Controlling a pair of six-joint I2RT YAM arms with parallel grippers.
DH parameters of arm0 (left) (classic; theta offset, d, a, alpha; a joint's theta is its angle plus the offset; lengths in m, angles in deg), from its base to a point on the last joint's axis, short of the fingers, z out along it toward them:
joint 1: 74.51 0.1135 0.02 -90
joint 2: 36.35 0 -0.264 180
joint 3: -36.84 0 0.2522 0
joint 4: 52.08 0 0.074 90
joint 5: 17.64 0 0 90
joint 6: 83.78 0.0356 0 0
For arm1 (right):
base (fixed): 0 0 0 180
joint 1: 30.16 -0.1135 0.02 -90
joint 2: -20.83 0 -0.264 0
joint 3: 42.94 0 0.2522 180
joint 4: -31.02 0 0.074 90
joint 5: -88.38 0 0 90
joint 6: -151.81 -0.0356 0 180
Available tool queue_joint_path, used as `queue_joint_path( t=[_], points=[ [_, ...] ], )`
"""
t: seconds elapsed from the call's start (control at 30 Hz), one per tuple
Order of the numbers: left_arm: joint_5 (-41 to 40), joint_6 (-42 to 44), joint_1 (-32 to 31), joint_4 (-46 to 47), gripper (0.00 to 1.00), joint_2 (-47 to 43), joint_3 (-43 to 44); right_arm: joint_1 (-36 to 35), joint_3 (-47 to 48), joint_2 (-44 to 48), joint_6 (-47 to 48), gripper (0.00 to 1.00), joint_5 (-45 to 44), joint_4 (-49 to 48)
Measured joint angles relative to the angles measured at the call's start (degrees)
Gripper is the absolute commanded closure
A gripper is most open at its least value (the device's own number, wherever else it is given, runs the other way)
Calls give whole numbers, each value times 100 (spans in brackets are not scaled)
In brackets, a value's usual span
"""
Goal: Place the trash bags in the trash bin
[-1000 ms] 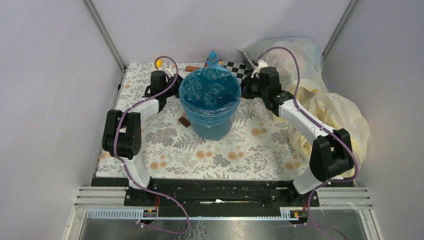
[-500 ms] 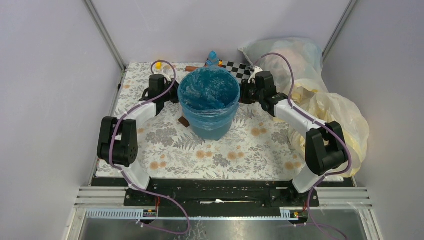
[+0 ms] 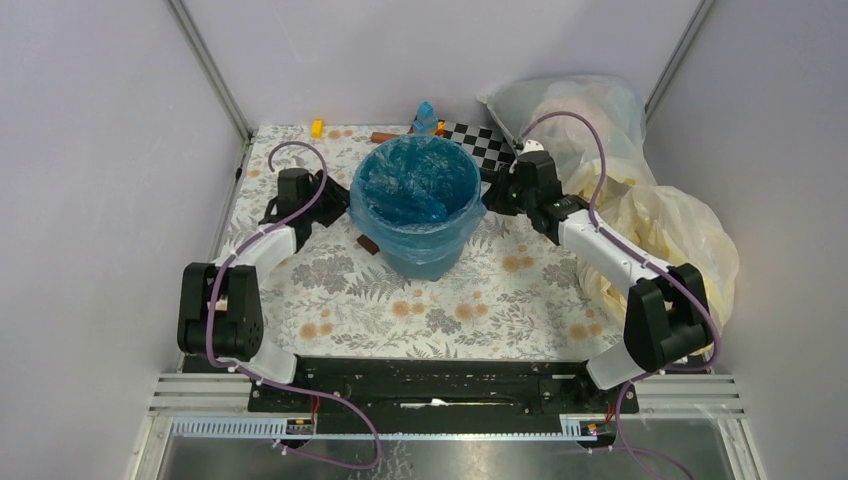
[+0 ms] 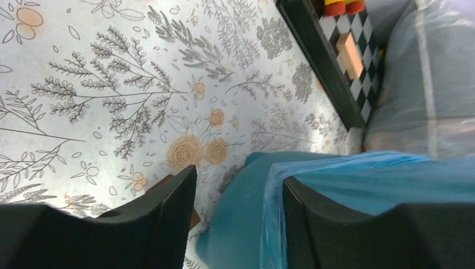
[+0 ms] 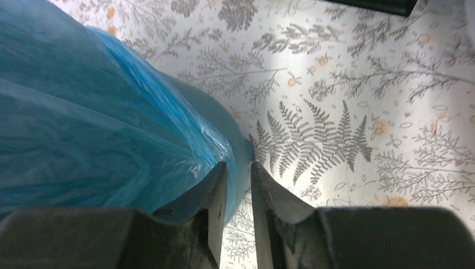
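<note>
While the trash bin (image 3: pixel 428 258) stands at the middle of the table (image 3: pixel 500 300), the blue trash bag (image 3: pixel 410 190) lines it, with its edge folded down over the rim. The left gripper (image 4: pixel 238 175) sits at the bin's left side, spread wide, with the bin wall and bag hem between its jaws. The right gripper (image 5: pixel 238 165) sits opposite and shows only a narrow slit, with blue plastic visible inside.

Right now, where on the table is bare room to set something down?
Bare floral cloth lies between the round teal plastic bin and the near edge. Crowded: the far edge with the black-and-white checkerboard, the right with pale-yellow translucent bags.
</note>
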Motion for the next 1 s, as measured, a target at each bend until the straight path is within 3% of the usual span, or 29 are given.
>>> queue_joint_path(
  t=[0.17,0.33,0.47,0.67,0.73,0.8,1.0],
  points=[
    [-22,37,-13,31,32,-162,-273,0,-168,-15,42,47,240,74],
    [-398,50,-17,-92,26,-1172,-717,0,-476,367,131,32,219,120],
    [-695,-52,-17,-166,8,-2122,-949,0,-660,1036,177,22,254,177],
    [-1003,-212,-17,-831,14,-2955,-1126,0,-1327,2072,109,17,562,173],
    [-835,-240,-13,-984,14,-3241,-1329,0,-1668,2350,15,14,723,186],
    [-505,-271,-13,-1088,13,-3480,-1519,0,-2050,2612,-149,2,999,155],
    [601,-393,-15,-1169,8,-3845,-1871,0,-2811,3095,-748,0,1930,-402]
  ],
)
